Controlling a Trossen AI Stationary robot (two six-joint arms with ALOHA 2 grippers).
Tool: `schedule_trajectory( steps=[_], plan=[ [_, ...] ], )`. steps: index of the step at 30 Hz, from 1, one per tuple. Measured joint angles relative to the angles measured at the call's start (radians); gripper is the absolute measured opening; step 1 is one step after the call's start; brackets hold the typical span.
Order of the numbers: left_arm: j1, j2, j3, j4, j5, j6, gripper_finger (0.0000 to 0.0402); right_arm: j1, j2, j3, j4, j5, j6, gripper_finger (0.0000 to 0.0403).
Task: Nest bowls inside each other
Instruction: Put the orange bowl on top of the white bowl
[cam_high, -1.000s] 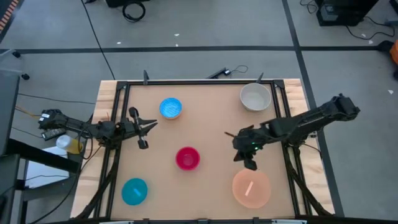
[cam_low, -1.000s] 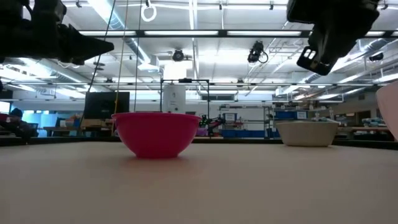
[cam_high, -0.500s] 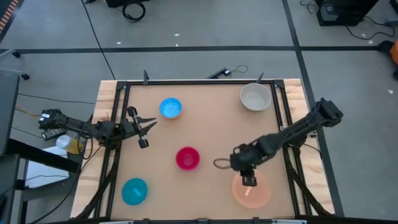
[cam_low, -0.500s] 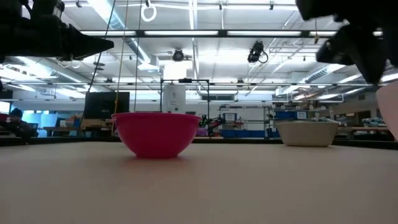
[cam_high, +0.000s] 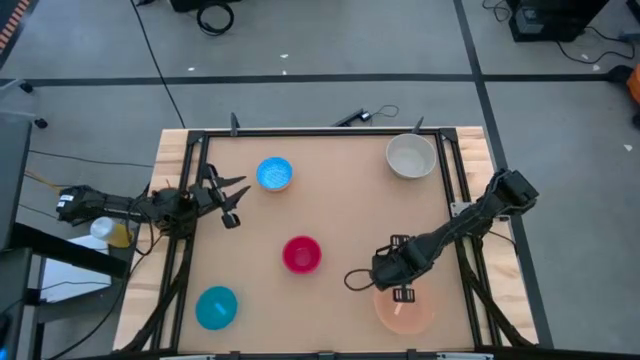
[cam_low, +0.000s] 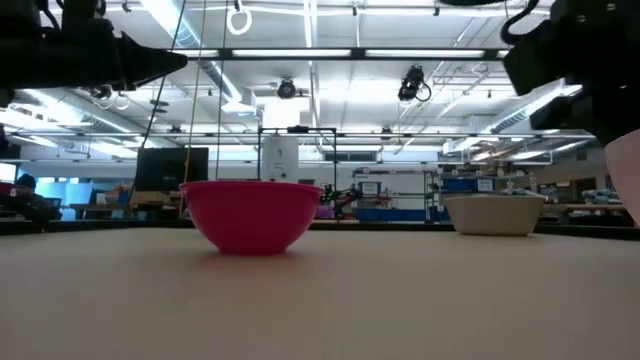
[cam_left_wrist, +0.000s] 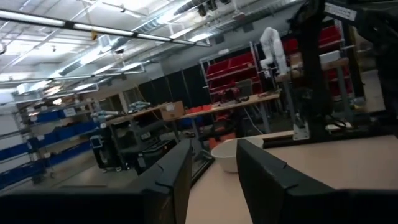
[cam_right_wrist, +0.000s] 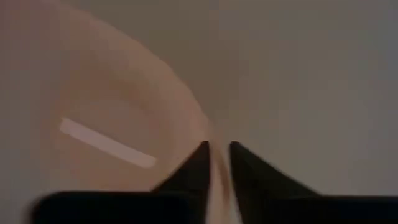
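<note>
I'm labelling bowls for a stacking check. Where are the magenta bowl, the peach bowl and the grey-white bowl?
magenta bowl (cam_high: 302, 254): high view, middle of its inside.
peach bowl (cam_high: 412, 312): high view, bare inside, clear of the right gripper at its rim.
grey-white bowl (cam_high: 410, 156): high view, middle of its inside.

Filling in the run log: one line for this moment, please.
right hand: fingers astride peach bowl rim | left hand: waiting at left edge, open | nested: none

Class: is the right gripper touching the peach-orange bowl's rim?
Touching: the right wrist view shows the right gripper straddling the peach-orange bowl rim, fingers against it.
</note>
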Motion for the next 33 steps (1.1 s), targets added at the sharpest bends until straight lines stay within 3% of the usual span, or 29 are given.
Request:
schedule_trajectory(
  steps=[2, 8, 14, 18, 24, 30, 33],
  plan=[
    [0.018, 0.000, 0.000, 0.000, 0.000, -0.016, 0.0130, -0.027, -0.016, 0.000, 0.010, -0.008, -0.052, 0.0018],
    [0.041, 0.000, 0.000, -0.014, 0.003, -0.052, 0.0130, -0.145, -0.124, 0.001, 0.098, 0.181, -0.176, 0.0011],
    [0.041, 0.036, 0.000, -0.017, 0.006, -0.067, 0.0130, -0.337, -0.281, 0.002, 0.123, 0.564, -0.117, 0.0012],
    [0.041, 0.081, 0.000, -0.017, 0.006, -0.070, 0.0130, -0.518, -0.375, 0.002, 0.105, 0.706, -0.033, 0.0012],
    [0.041, 0.135, 0.000, -0.016, 0.006, -0.070, 0.0130, -0.849, -0.427, 0.002, -0.011, 0.707, 0.047, 0.0012],
    [0.041, 0.161, 0.000, -0.018, 0.006, -0.070, 0.0130, -1.146, -0.417, 0.000, -0.044, 0.516, -0.017, 0.0012],
    [0.041, 0.166, 0.000, -0.018, 0.006, -0.070, 0.0130, -1.254, -0.408, -0.002, -0.047, 0.489, -0.059, 0.0012]
  ],
)
